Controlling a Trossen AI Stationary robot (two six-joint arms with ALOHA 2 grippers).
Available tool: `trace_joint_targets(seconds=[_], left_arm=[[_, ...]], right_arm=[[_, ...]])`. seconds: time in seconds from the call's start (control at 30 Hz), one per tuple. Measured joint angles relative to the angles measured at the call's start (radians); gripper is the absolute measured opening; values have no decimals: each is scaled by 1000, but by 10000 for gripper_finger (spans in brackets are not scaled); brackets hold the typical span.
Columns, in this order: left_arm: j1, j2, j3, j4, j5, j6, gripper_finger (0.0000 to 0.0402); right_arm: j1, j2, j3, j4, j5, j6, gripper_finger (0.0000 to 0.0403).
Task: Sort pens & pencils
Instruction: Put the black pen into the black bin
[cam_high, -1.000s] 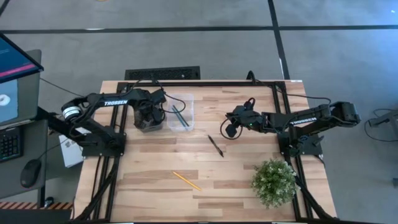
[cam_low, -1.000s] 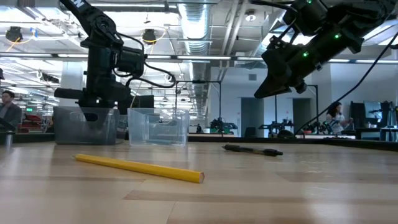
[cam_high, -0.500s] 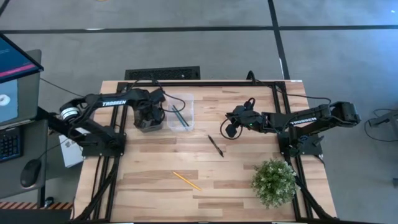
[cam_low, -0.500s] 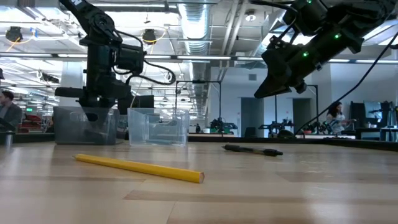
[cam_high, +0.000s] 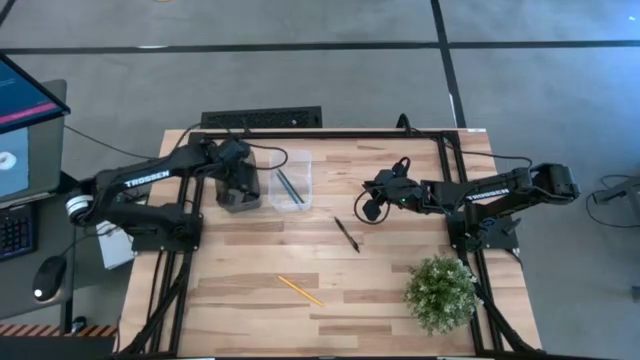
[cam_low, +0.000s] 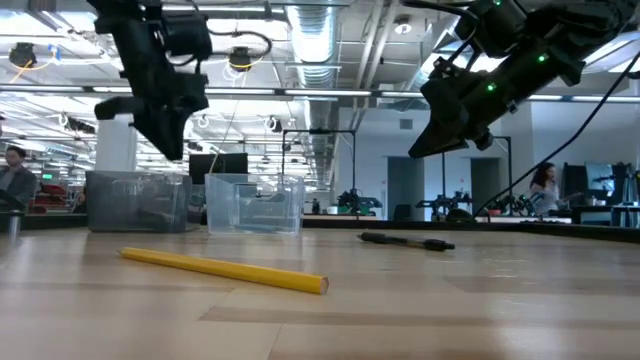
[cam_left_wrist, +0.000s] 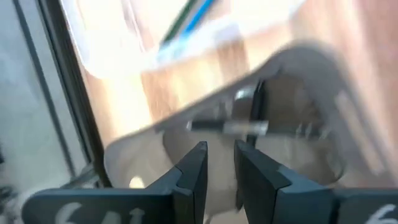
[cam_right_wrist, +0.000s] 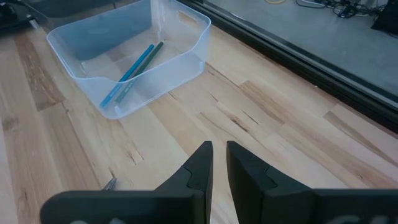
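The left gripper is hanging above the dark translucent plastic bin at the far left of the wooden table, its two dark fingers standing close together with only a narrow gap and nothing between them. Inside that bin, the left wrist view is showing a short black pen with pale marks lying on the bottom; how many other pens are lying with it cannot be told. Just beside it, on its right in the high view, the clear plastic bin is holding a slim blue pencil and a slim dark pencil lying side by side. The right gripper is hovering over the middle of the table, right of the clear bin, its fingers likewise nearly closed and empty. A black pen is lying loose on the table just in front of that gripper, and a slim yellow pencil is lying well apart from it, nearer the front edge. A small green potted plant is standing at the table's front right.
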Motion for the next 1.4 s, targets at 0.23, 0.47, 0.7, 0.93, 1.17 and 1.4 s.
trace_joint_targets(seconds=[0.23, 0.47, 0.7, 0.93, 1.17, 1.4], left_arm=[[-61, -55, 0, 65, 147, -119, 71], [-147, -58, 0, 219, 394, -315, 71], [-267, -72, 0, 302, 572, -312, 71], [-447, -135, 0, 396, 360, -491, 71], [-601, -200, 0, 381, 164, -625, 71], [-742, -297, -137, 446, -40, -776, 71]], right_arm=[[0, 0, 0, 0, -3, 11, 67], [3, 0, 19, 4, -111, 35, 67], [24, 0, 146, -117, -235, 51, 67], [84, 0, 315, -433, -237, 213, 67], [121, 0, 378, -573, -237, 377, 67], [146, 3, 380, -634, -236, 463, 67]])
